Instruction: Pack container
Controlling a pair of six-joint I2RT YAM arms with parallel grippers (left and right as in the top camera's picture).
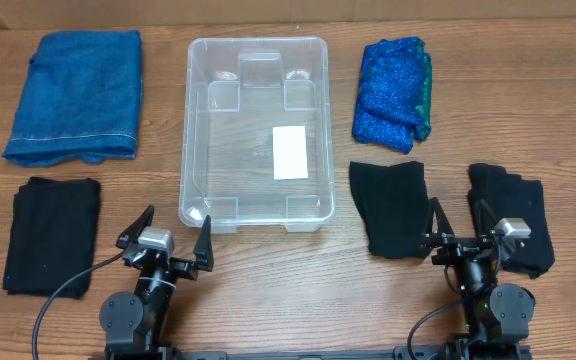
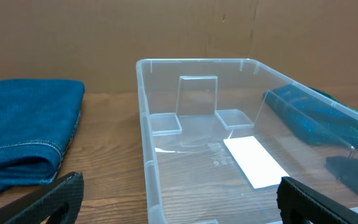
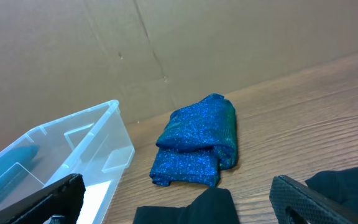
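The wooden worktop (image 1: 268, 300) fills the overhead view, with a cardboard wall (image 2: 104, 37) standing behind its far edge. The container (image 1: 196, 130) sits upright in the middle of the worktop, its long side running from near to far, and holds nothing loose. To its left, by the far edge, lies a folded blue denim cloth (image 1: 75, 95), the biggest of the fabrics. Nearer on that side is a folded black cloth (image 1: 52, 235). Right of the container, two more black pieces lie side by side with a strip of bare wood between them, the inner black cloth (image 1: 393, 205) and the outer black cloth (image 1: 513, 215). Beyond them, near the far edge, is a folded sparkly blue cloth (image 1: 391, 90) with a green edge on its right side. The left arm (image 1: 133, 315) is folded low at the near edge, forearm pointing away toward the container. The right arm (image 1: 498, 310) crouches in the same way on the other side. The left hand (image 1: 177, 220) is spread wide and grips nothing, with its inner fingertip close by the container's near left corner. In the left wrist view its fingers (image 2: 55, 202) frame the bin. The right hand (image 1: 457, 212) is likewise wide apart and empty, poised over the gap between the two black pieces. A white label (image 1: 290, 153) lies flat on the container's bottom, toward its right side.
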